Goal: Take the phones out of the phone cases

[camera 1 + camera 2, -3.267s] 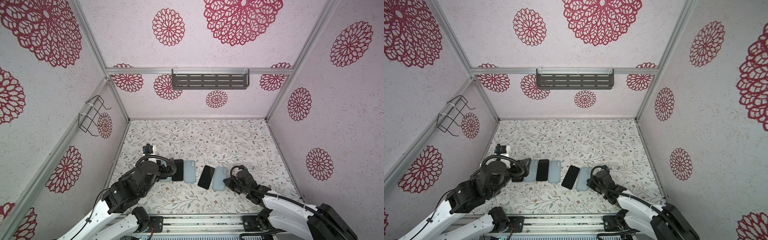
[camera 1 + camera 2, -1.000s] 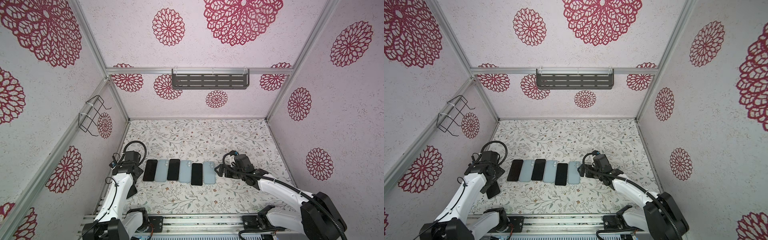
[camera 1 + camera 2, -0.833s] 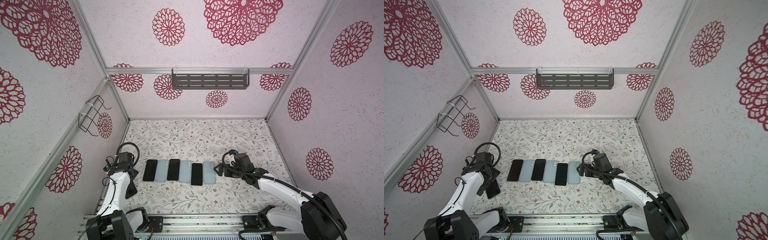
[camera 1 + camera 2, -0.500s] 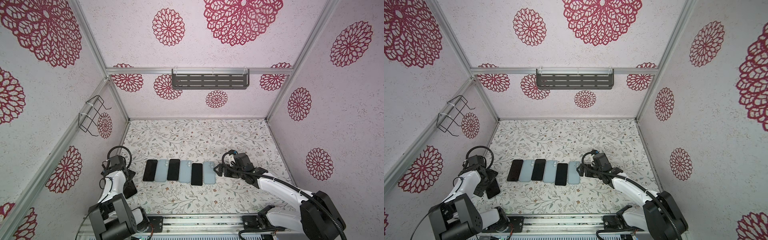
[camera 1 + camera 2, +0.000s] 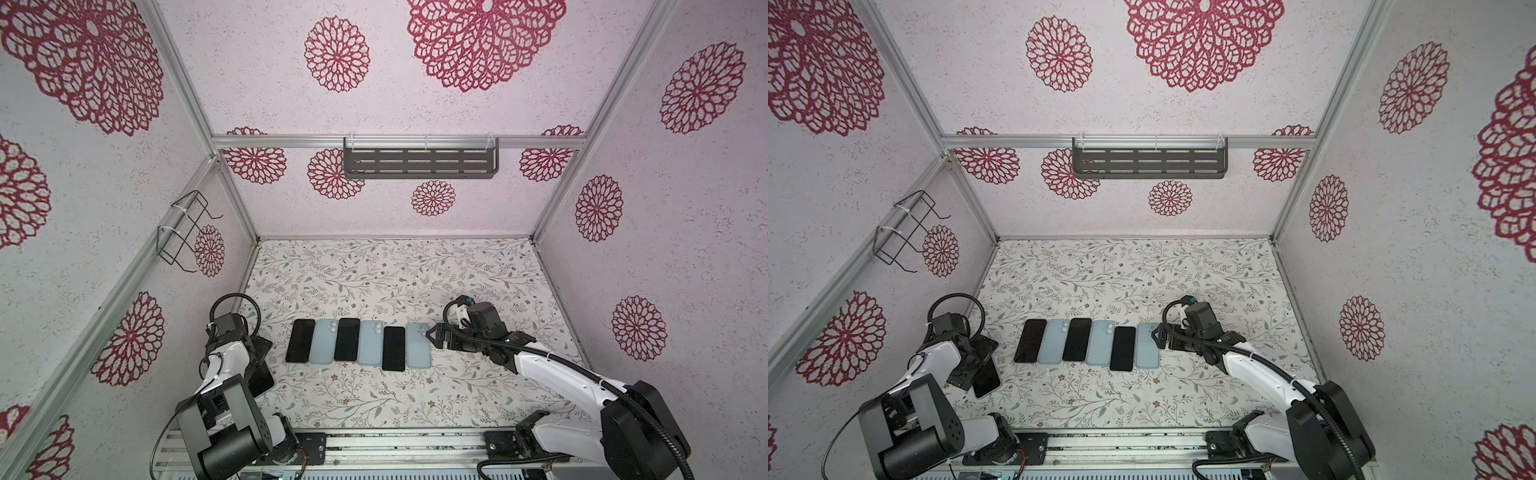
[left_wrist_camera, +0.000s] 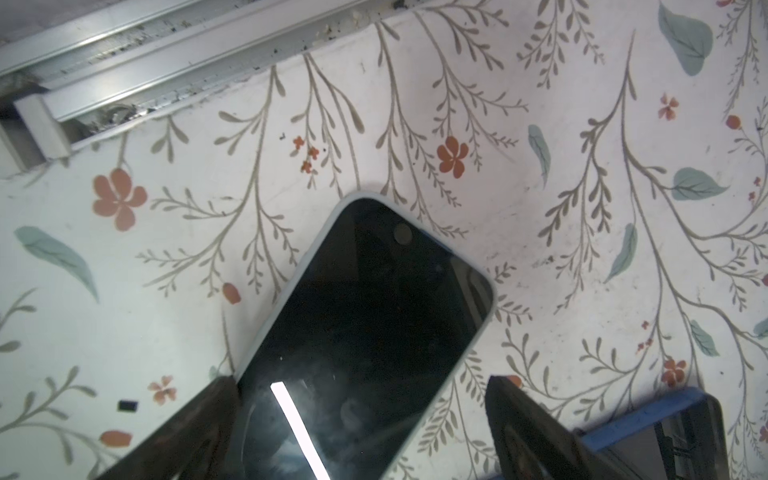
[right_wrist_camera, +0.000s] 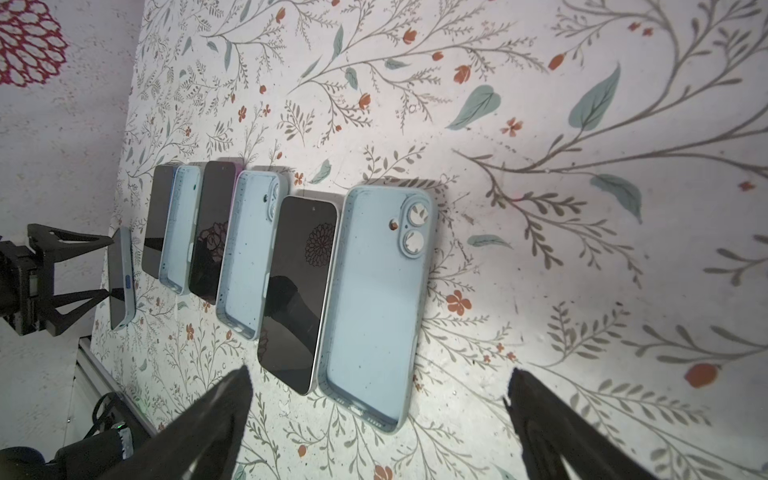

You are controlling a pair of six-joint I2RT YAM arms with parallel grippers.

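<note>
Both pairs of jaws apart
Black-screened phone in its pale-blue case point(image 6: 365, 316) lies on the floral table point(image 5: 374, 274), left of the row of bare phones and empty cases point(image 5: 371, 343), between the fingers of the left gripper point(image 6: 359, 386); right gripper point(image 7: 380, 374) at the row's far end.

Medallion-print walls point(image 5: 270, 83), floral tabletop point(image 5: 374, 270)

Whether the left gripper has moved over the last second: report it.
Yes. The left gripper drew away from the phone row, toward the left wall.

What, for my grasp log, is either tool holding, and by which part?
Nothing. The left tool stands open astride the cased phone; the right tool is open and empty.
</note>
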